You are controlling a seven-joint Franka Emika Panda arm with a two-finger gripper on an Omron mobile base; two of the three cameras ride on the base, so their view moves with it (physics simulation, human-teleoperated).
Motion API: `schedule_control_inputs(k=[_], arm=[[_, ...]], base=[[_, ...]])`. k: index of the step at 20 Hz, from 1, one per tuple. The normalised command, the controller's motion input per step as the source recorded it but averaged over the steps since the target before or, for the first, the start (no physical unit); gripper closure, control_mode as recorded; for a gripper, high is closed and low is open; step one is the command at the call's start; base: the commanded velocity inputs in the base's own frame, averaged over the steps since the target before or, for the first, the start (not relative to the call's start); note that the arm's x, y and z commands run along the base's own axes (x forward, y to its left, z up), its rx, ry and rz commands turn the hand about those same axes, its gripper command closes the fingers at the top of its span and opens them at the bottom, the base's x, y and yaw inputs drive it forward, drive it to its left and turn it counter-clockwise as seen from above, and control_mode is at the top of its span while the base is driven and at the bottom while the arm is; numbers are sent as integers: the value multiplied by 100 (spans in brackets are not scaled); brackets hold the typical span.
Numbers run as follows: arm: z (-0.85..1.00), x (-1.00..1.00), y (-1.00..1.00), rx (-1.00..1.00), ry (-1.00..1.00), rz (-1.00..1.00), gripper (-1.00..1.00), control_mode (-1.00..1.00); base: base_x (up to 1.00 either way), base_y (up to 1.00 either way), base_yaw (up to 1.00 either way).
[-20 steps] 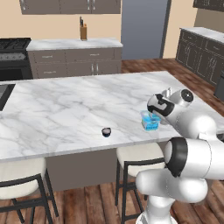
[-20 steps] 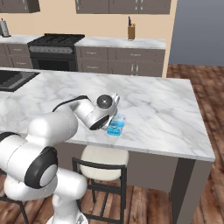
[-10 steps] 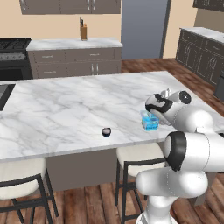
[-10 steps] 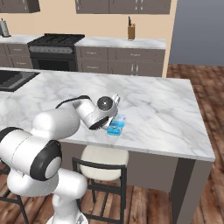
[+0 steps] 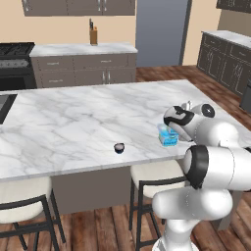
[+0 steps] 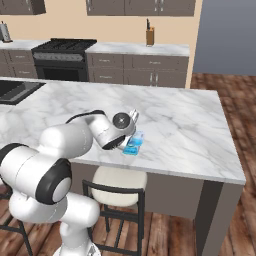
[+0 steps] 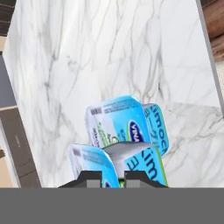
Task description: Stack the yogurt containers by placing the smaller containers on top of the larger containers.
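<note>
Pincer (image 7: 112,177) parked right over the blue yogurt tub (image 5: 168,136)
Jaws nearly shut, whether they grip a tub cannot be told; tiny dark cup (image 5: 118,147) sits on the marble bench (image 5: 73,122), well left of the tub.

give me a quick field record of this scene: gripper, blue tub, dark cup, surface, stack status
gripper: gripper nearly shut, right at the blue tub, fingertips close together
blue tub: light-blue yogurt tub on the island near its front edge, by the robot's hand; whether it is gripped cannot be told
dark cup: small dark cup standing on the marble, apart from the tub, to its left in the left base view
surface: white marble island top
stack status: not done; cup and tub sit separately
</note>
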Motion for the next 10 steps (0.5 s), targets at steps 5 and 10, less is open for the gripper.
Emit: schedule_control_inputs(k=[5,10], arm=[[-8,1,-1,-1,0,0,100,-100],[-7,9,0,0,0,0,100,-100]], base=[[0,0,0],[0,0,0]])
